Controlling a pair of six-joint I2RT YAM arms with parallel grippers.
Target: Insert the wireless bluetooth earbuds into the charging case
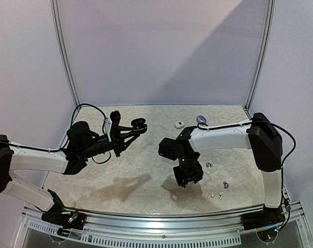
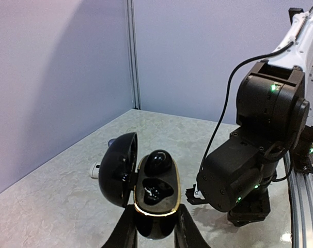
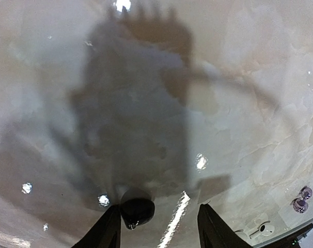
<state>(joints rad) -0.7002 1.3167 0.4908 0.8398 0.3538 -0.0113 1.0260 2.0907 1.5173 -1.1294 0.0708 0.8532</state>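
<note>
My left gripper (image 2: 155, 228) is shut on the base of a black charging case (image 2: 156, 192) with a gold rim, held above the table with its lid (image 2: 116, 170) swung open. One black earbud (image 2: 159, 161) sits in the upper slot; the lower slot is empty. In the top view the case (image 1: 139, 123) hangs left of centre. My right gripper (image 3: 159, 227) points down at the table, open, with a second black earbud (image 3: 137, 211) lying between its fingers, close against the left finger (image 3: 107, 231). The right gripper (image 1: 186, 178) is right of centre.
Two dark purplish earbuds (image 3: 302, 199) and two white stemmed earbuds (image 3: 261, 227) lie to the right of my right gripper, near the front edge (image 1: 218, 195). A white case (image 1: 179, 124) and a bluish case (image 1: 201, 119) rest at the back. The right arm (image 2: 254, 155) stands close beside the held case.
</note>
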